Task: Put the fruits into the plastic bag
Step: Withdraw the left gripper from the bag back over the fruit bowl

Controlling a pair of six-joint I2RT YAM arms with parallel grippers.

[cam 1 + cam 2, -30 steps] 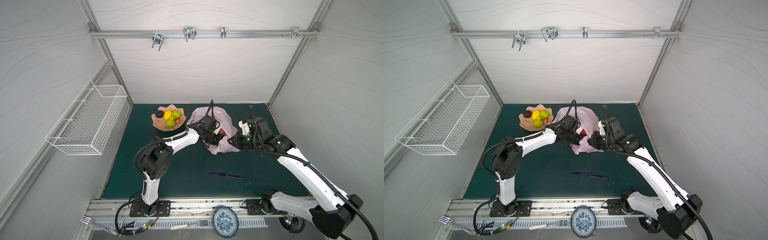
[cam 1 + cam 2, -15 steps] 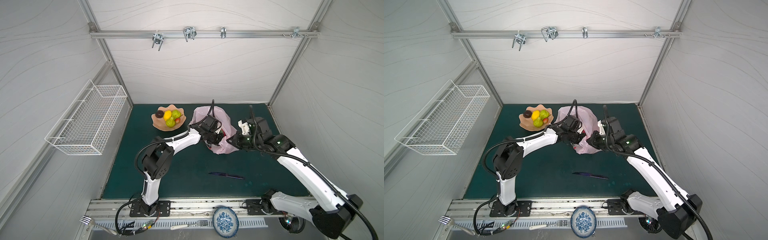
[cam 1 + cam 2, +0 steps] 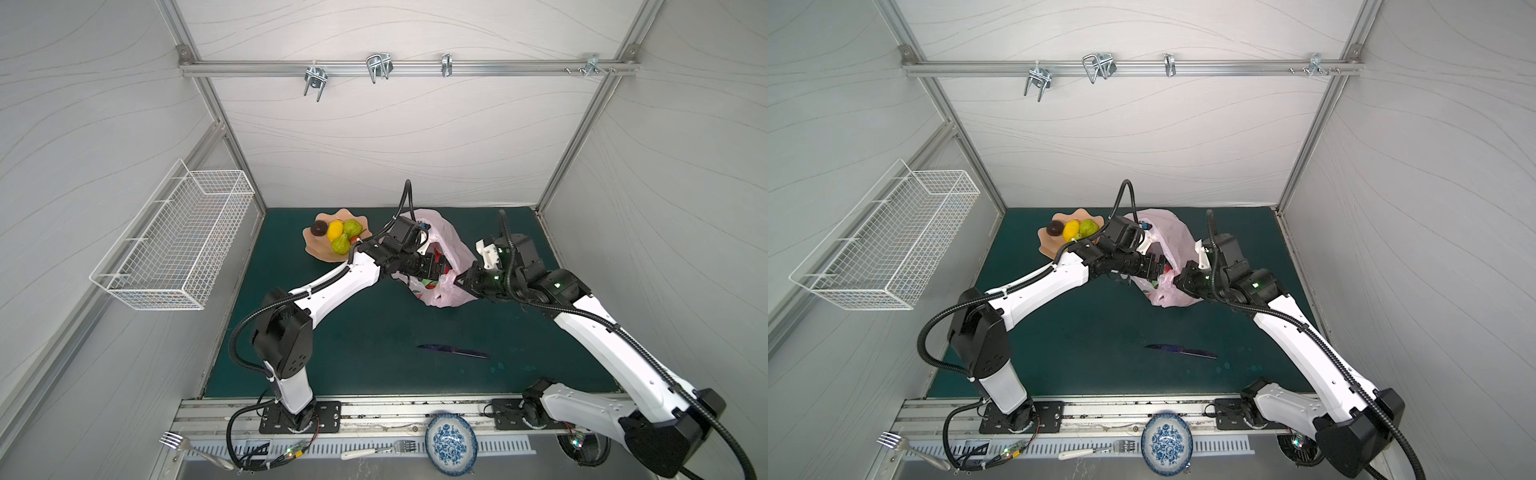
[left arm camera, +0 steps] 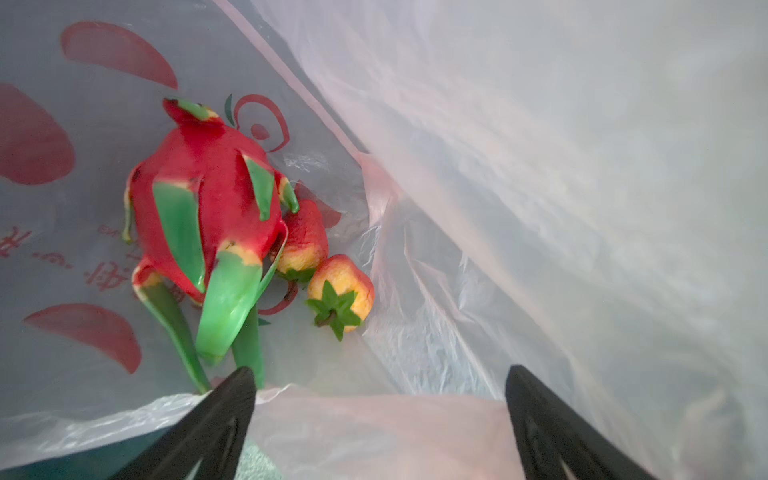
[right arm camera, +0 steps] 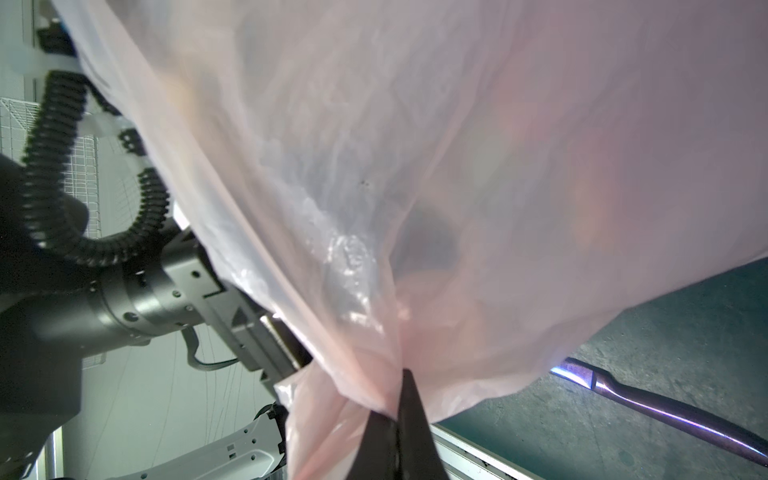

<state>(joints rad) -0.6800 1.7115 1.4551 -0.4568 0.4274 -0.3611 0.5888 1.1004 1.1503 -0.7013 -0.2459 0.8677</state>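
The pale pink plastic bag [image 3: 446,245] [image 3: 1169,232] lies behind the table's middle in both top views. My left gripper [image 3: 441,268] [image 3: 1163,270] reaches into its mouth. In the left wrist view that gripper [image 4: 380,374] is open and empty. Beyond it a red-green dragon fruit [image 4: 208,216] and two strawberries [image 4: 305,245] [image 4: 340,295] lie inside the bag. My right gripper [image 5: 395,395] [image 3: 462,282] is shut on the bag's edge and holds it up. A dark brown fruit [image 3: 319,227], a lemon [image 3: 335,230] and two green pears [image 3: 352,227] [image 3: 340,245] sit in the peach bowl [image 3: 316,257].
A dark knife [image 3: 453,352] lies on the green mat in front of the bag. A white wire basket [image 3: 174,245] hangs on the left wall. A blue patterned plate [image 3: 451,442] and forks [image 3: 374,449] lie on the front rail.
My left gripper has opened wide inside the bag's mouth and shifted slightly. The right gripper has kept its hold on the bag's edge.
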